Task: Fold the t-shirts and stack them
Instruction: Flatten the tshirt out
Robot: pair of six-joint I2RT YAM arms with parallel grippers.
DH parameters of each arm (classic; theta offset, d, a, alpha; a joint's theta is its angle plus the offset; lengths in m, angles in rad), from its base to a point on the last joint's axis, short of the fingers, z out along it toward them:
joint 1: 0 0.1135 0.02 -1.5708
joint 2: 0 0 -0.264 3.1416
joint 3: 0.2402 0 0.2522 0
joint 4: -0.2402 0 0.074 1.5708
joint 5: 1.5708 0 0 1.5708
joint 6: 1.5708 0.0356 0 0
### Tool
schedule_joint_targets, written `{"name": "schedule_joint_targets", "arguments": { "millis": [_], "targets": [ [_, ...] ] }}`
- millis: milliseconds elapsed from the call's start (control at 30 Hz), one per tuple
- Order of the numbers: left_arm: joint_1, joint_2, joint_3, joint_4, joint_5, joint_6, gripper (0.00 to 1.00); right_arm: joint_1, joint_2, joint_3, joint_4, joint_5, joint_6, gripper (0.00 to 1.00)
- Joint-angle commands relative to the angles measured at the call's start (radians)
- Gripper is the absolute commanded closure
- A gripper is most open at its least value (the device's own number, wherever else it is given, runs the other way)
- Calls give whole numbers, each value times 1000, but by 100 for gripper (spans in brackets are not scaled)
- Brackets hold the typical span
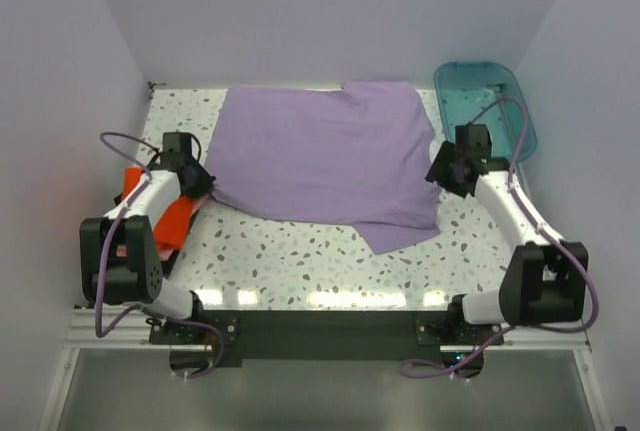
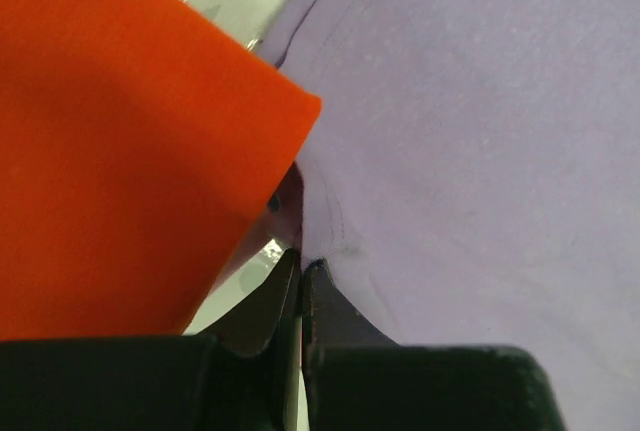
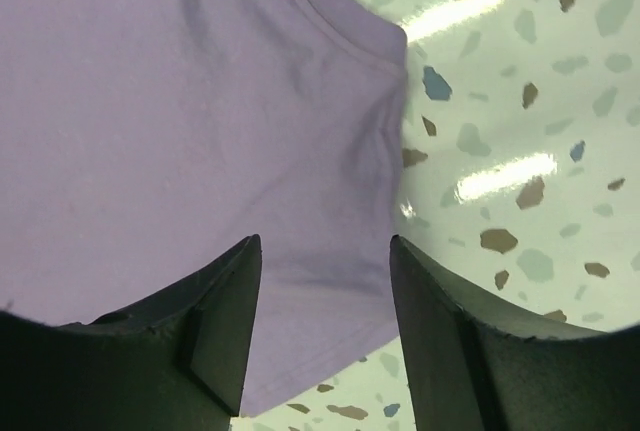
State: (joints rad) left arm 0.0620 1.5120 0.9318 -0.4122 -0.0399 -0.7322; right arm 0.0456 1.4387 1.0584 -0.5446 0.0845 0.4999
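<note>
White walls boxed in the speckled table [image 1: 300, 256].

**Top view:**
- The purple shirt [image 1: 320, 156] lay spread between the two grippers and covered most of the far half.
- The left gripper [image 1: 197, 183] sat at its near-left corner and the right gripper [image 1: 445, 171] at its right edge.
- One flap trailed toward the bases, on the near side of the right gripper.
- The orange shirt [image 1: 175, 216] lay under the left arm, just behind and outboard of that gripper.
- The tub [image 1: 485, 96] was just beyond the right gripper, and it held no cloth that I could see.

**Left wrist:**
- The jaws were pressed together at the tips of the left gripper [image 2: 301, 269].
- Purple shirt [image 2: 480, 151] hem puckered into the tips, so I read it as a pinch on that corner.
- The orange shirt [image 2: 120, 151] sat close on the left of the fingers, with a crisp straight edge and a square corner.

**Right wrist:**
- The right gripper [image 3: 325, 246] had its jaws clearly apart and held nothing.
- The purple shirt [image 3: 180, 101] edge lay under and ahead of the fingers.
- Bare table [image 3: 520, 101] showed to their right.

**Progress, as a judgement:**
- The task looked late.
- The orange shirt looked already folded and parked.
- The purple one was only laid out, with no fold made.
- I could make out pink and dark cloth under the orange shirt.
- Left to do: fold the purple shirt, then stack.
</note>
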Motion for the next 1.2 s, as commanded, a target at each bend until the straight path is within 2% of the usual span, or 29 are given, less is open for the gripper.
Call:
{"name": "schedule_joint_targets", "arguments": {
  "millis": [0, 200, 300, 367, 767, 1033, 1100, 1167],
  "targets": [
    [-7, -62, -51, 6, -29, -33, 100, -3, -161, -142, -11, 46, 23, 43],
    [-10, -81, -117, 30, -15, -45, 100, -3, -291, -345, 21, 106, 66, 53],
    [-11, -93, -139, 44, -8, -45, 100, -3, -288, -392, 40, 110, 91, 65],
    [-11, -93, -143, 47, -6, -42, 100, -4, -275, -413, 66, 103, 97, 68],
    [-11, -85, -160, 70, 12, -35, 100, -3, -170, -453, 176, 98, 114, 64],
    [-11, -85, -162, 64, 5, -33, 100, -4, -112, -454, 202, 72, 120, 68],
    [-11, -84, -162, 64, 6, -35, 100, -4, -129, -466, 198, 75, 123, 75],
    [-11, -84, -162, 59, 6, -36, 100, -3, -147, -468, 181, 74, 130, 90]
  ]
}}
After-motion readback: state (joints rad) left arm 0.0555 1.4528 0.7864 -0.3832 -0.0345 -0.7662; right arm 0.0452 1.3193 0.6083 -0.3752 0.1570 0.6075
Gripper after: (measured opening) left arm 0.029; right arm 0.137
